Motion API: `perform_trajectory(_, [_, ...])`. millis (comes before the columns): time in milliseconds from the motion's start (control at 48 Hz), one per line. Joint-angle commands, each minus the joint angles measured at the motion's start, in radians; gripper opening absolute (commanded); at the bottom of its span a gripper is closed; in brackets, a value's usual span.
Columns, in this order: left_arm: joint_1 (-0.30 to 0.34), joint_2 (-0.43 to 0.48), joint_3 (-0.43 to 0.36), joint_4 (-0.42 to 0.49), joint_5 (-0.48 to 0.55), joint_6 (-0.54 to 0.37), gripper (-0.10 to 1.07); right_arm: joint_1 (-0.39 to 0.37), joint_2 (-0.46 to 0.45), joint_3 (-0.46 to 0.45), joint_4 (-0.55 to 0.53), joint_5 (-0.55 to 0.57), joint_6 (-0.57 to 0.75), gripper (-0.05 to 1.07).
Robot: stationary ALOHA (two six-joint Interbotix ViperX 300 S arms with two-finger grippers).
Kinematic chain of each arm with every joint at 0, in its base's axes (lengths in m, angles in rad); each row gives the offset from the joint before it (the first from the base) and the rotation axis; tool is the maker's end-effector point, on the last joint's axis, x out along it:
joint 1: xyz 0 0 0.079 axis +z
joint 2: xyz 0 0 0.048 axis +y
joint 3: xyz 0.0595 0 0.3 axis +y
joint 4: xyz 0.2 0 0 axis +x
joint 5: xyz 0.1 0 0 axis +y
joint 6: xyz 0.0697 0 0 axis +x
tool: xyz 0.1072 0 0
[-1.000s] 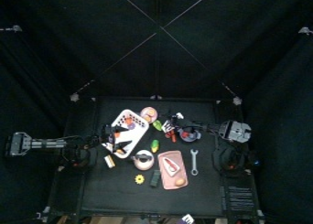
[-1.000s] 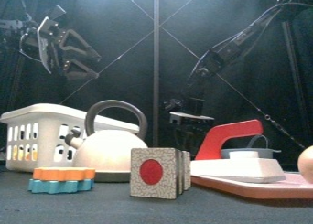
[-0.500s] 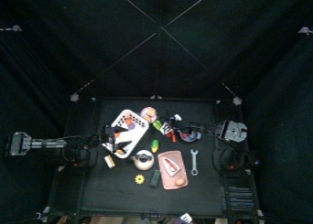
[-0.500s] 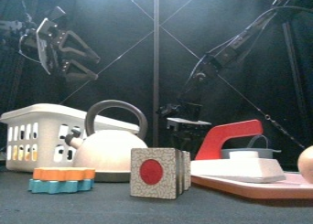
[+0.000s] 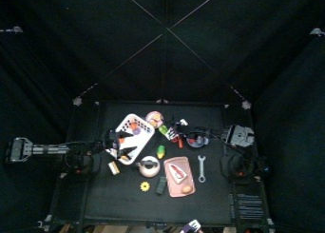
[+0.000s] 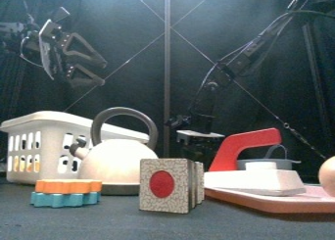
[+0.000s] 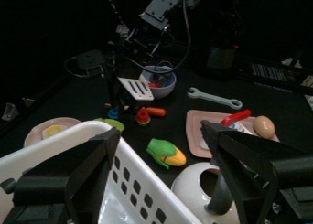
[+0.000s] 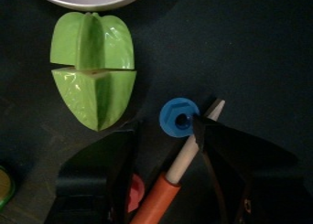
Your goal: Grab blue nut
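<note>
The blue nut [image 8: 180, 115] is a small ring lying on the black table beside a green star fruit [image 8: 91, 68]. An orange-handled screwdriver [image 8: 184, 164] lies against it. My right gripper [image 8: 169, 136] is open and low over the table. Its fingertips stand just short of the nut, one on each side of the screwdriver shaft. It also shows in the top view [image 5: 188, 138] and in the front view [image 6: 197, 134]. My left gripper [image 6: 59, 50] is open and empty, held high at the table's left [image 5: 91, 159].
A white basket [image 6: 39, 141], a kettle [image 6: 118, 161], a cube with a red dot [image 6: 167, 183] and stacked gears [image 6: 66, 190] stand near the front. A pink board [image 6: 262, 197] holds a red-handled tool [image 6: 256, 151]. A wrench [image 5: 202, 167] lies at the right.
My right gripper has moved down and a little to the left toward the table. The left arm has not moved.
</note>
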Motion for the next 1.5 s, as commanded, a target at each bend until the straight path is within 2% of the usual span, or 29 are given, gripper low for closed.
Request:
perform_trajectory(0, [0.003,-0.002,-0.012,0.0,-0.003,0.002,1.03,-0.008,-0.021,-0.011,-0.002,0.002,0.0,0.83])
perform_trajectory(1479, [0.003,0.0,-0.012,0.002,-0.003,0.003,1.03,-0.054,-0.012,0.002,-0.002,0.018,-0.003,0.83])
